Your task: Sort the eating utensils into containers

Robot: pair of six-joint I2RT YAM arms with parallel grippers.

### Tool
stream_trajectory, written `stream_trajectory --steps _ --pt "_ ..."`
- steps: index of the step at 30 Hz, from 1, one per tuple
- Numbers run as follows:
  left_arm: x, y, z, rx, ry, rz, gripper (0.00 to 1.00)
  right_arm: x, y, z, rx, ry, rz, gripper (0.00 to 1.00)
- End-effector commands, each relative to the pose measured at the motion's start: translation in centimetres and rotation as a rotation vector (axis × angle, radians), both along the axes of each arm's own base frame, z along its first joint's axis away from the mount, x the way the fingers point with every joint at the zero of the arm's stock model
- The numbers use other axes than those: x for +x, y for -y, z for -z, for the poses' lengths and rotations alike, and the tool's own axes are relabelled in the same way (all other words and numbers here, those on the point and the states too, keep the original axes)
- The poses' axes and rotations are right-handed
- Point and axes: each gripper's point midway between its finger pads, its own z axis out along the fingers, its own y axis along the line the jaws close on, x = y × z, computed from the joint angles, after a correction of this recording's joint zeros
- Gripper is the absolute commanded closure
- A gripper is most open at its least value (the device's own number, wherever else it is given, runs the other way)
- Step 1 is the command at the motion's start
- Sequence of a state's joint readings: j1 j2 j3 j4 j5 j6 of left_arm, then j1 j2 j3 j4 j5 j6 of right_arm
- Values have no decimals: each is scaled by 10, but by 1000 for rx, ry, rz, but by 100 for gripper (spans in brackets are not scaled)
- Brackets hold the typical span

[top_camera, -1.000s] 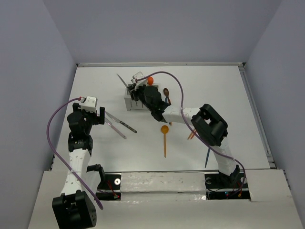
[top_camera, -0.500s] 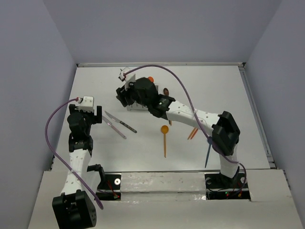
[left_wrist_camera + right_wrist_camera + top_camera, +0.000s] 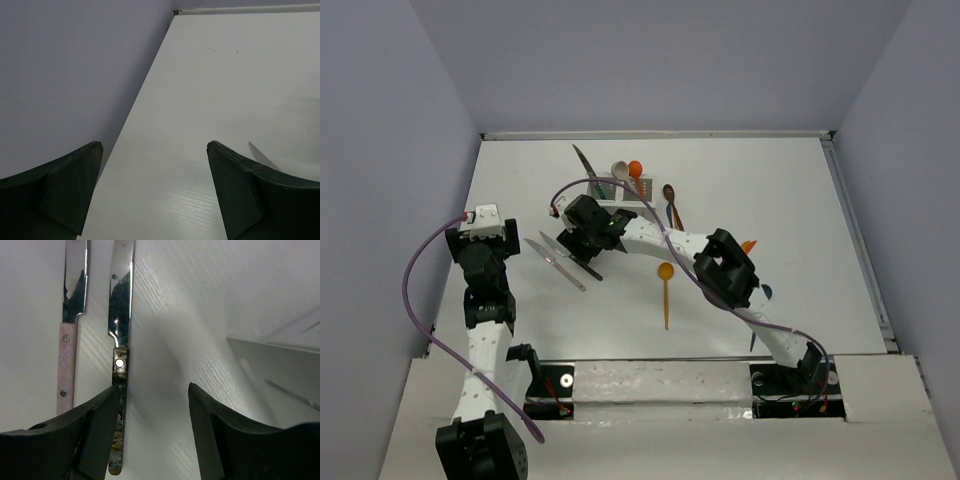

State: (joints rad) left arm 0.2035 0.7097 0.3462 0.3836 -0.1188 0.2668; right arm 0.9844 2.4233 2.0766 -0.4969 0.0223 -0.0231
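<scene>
The white caddy (image 3: 638,190) stands at the back middle and holds a dark knife (image 3: 582,160), a white spoon (image 3: 618,169) and an orange spoon (image 3: 635,168). A pink-handled knife (image 3: 67,355) and a black-handled knife (image 3: 120,385) lie side by side left of the caddy. My right gripper (image 3: 155,405) is open just above the table, its left finger right beside the black handle; from the top it (image 3: 577,240) hovers over the knives (image 3: 582,266). My left gripper (image 3: 155,160) is open and empty over bare table at the left (image 3: 508,240).
A brown spoon (image 3: 669,195) lies right of the caddy, and an orange spoon (image 3: 666,290) lies in the middle. An orange utensil (image 3: 748,245) and a dark blue one (image 3: 765,292) show beside the right arm. The caddy's corner (image 3: 285,355) is at the right gripper's right. A wall runs along the left table edge (image 3: 75,75).
My right gripper left the caddy, swung left and came down over the two knives. My left gripper shifted a little left and turned away from the knives.
</scene>
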Motion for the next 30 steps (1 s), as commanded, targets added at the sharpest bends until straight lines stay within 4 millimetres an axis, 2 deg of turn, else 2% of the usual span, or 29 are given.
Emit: stream_trajectory --steps 1,3,4,5,10,12,14,15,17,22,27,30 --pt "0 -1 -23 16 104 -5 1 1 -9 -13 -13 29 -50 37" --pt "2 1 -22 17 99 8 1 -2 -6 2 -46 10 -59 38" --pt "2 0 -22 17 97 3 1 -3 -2 15 -76 -4 -59 39" --pt "2 0 -22 17 97 3 1 -3 -1 18 -88 -8 -61 40" --pt "2 2 -22 20 99 14 1 -2 -10 3 -66 21 -74 42" --pt "2 3 -21 19 96 20 1 -11 -20 3 -59 27 -105 42" --pt "3 3 -21 20 94 22 1 -14 -24 6 -65 33 -117 42" --pt "3 3 -21 20 94 23 1 -18 -25 14 -85 35 -128 42" --pt "3 4 -20 21 92 26 1 -12 -21 17 -113 56 -105 43" --pt "5 4 -16 17 76 33 1 -9 -29 -10 -53 75 -80 44" --pt "7 4 -13 14 64 33 1 -7 -32 -25 -17 77 -51 46" --pt "7 4 -15 15 68 34 1 -17 -40 -36 7 84 -71 47"
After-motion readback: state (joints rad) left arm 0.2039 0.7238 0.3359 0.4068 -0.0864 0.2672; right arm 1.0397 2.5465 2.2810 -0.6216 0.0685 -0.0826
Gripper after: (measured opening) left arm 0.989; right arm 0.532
